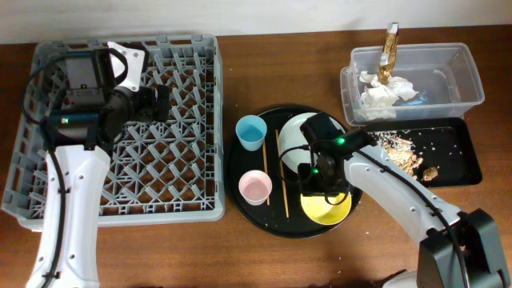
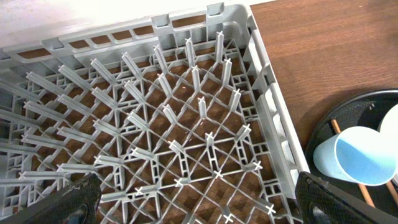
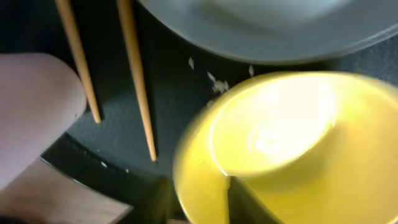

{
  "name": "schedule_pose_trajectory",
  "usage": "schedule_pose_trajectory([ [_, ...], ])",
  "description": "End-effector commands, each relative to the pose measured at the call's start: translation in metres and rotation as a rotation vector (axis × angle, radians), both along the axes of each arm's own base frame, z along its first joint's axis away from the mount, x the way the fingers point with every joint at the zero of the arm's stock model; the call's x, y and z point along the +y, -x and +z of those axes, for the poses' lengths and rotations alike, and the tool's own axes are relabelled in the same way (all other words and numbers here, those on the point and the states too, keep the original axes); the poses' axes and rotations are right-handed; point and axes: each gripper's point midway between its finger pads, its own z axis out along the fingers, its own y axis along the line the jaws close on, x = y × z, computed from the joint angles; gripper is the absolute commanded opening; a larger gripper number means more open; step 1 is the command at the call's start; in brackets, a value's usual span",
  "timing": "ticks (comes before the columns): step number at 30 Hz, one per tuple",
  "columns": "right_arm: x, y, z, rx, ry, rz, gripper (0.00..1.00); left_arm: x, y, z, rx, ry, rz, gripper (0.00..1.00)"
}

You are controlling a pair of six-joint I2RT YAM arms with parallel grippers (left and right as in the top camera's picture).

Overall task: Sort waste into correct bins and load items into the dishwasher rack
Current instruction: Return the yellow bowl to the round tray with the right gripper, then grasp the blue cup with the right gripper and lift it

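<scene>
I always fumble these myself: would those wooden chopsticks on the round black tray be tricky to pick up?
Probably. The chopsticks look thin and lie flat on the round black tray, leaving little to pinch. They seem stiff and likely light. Being slender, they may roll or skid if nudged.

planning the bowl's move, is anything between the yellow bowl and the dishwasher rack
Yes. On the round black tray, the chopsticks and the pink cup lie between the yellow bowl and the rack; the blue cup stands further back. Lifting over them would likely clear all three.
</scene>
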Motion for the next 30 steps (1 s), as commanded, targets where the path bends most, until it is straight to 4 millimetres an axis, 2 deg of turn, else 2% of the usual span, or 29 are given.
schedule_pose_trajectory([
  [1, 0.002, -0.011, 0.004, -0.040, -0.005, 0.002, 0.35, -0.004, -0.003, 0.007, -0.017, 0.003, -0.020, 1.00],
  [3, 0.010, -0.039, 0.032, -0.132, -0.053, 0.011, 0.36, -0.004, -0.003, 0.007, -0.018, 0.003, -0.020, 1.00],
  [4, 0.020, -0.059, 0.057, -0.201, -0.114, 0.040, 0.43, -0.004, -0.003, 0.007, -0.018, 0.004, -0.021, 1.00],
  [5, 0.026, -0.075, 0.080, -0.261, -0.157, 0.044, 0.70, -0.004, -0.003, 0.007, -0.017, 0.007, -0.017, 1.00],
  [7, 0.035, -0.099, 0.116, -0.365, -0.234, 0.052, 0.94, -0.005, -0.002, 0.006, -0.010, 0.010, -0.020, 1.00],
  [8, 0.040, -0.112, 0.130, -0.427, -0.267, 0.053, 0.96, -0.010, -0.002, 0.006, -0.011, 0.029, -0.040, 1.00],
  [10, 0.047, -0.135, 0.142, -0.526, -0.306, 0.047, 0.89, -0.031, 0.000, 0.009, -0.013, 0.118, -0.128, 1.00],
  [14, 0.062, -0.154, 0.128, -0.511, -0.366, 0.010, 0.83, -0.056, 0.000, -0.002, 0.030, 0.229, -0.233, 0.99],
  [16, 0.073, -0.164, 0.107, -0.466, -0.404, -0.015, 0.79, -0.057, -0.006, -0.016, 0.074, 0.276, -0.185, 0.99],
  [17, 0.075, -0.166, 0.100, -0.451, -0.414, -0.017, 0.77, -0.056, -0.008, -0.020, 0.090, 0.294, -0.164, 0.99],
  [19, 0.080, -0.169, 0.071, -0.382, -0.412, -0.033, 0.72, -0.057, -0.011, -0.030, 0.124, 0.319, -0.135, 0.99],
  [21, 0.090, -0.170, 0.051, -0.335, -0.437, -0.029, 0.67, -0.056, -0.016, -0.036, 0.131, 0.320, -0.134, 0.98],
  [24, 0.105, -0.163, 0.026, -0.278, -0.437, -0.010, 0.53, -0.059, -0.022, -0.052, 0.162, 0.324, -0.133, 0.98],
  [26, 0.110, -0.159, 0.018, -0.258, -0.430, 0.001, 0.42, -0.059, -0.025, -0.064, 0.196, 0.337, -0.116, 0.95],
  [30, 0.106, -0.158, 0.003, -0.242, -0.378, -0.016, 0.19, -0.059, -0.028, -0.079, 0.241, 0.367, -0.076, 0.89],
])
